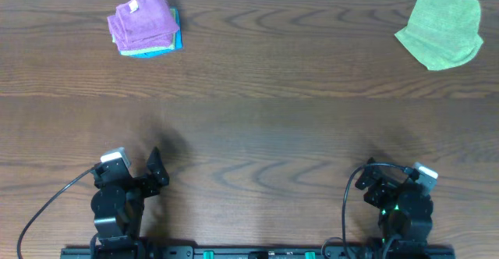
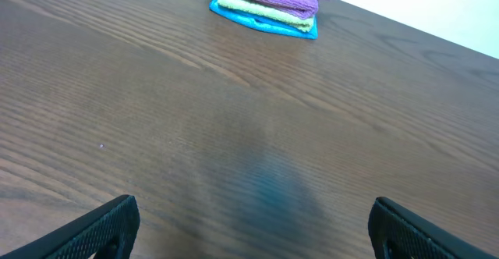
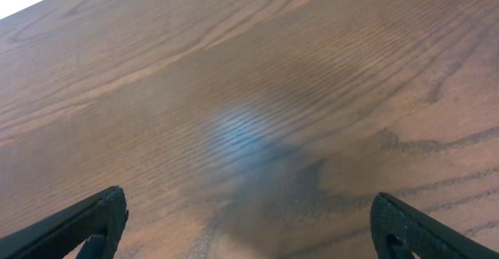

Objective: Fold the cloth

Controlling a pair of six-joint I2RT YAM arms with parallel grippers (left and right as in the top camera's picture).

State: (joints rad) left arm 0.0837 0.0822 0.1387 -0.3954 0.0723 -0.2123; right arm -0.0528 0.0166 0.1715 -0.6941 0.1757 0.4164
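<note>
1. At the far left corner of the table (image 1: 257, 111), the cloth (image 1: 143, 21) lay as the top layer of a small pile. It was purple and fuzzy, and it looked folded into a thick, roughly square packet.
2. A small white tag (image 1: 134, 7) showed on the upper side of the cloth, near its far edge.
3. Under the cloth, the left wrist view showed a pale green layer (image 2: 265, 11) and, at the bottom, a blue cloth (image 2: 261, 25). The blue edge stuck out a little on the right and near sides of the pile in the overhead view.
4. At the far right corner, well apart from the pile, a lime-green cloth (image 1: 440, 29) lay alone. Its outline was uneven and some wrinkles were visible.
5. The left gripper (image 2: 253, 220) was near the front edge of the table, on the left side. Its two dark fingers (image 2: 101, 228) stood wide apart over bare wood and held nothing.
6. The right gripper (image 3: 249, 212) was near the front edge on the right side. Its fingers (image 3: 86, 220) were also spread wide, with only the wood grain between them.
7. Both grippers were far from the cloth and touched no cloth.
</note>
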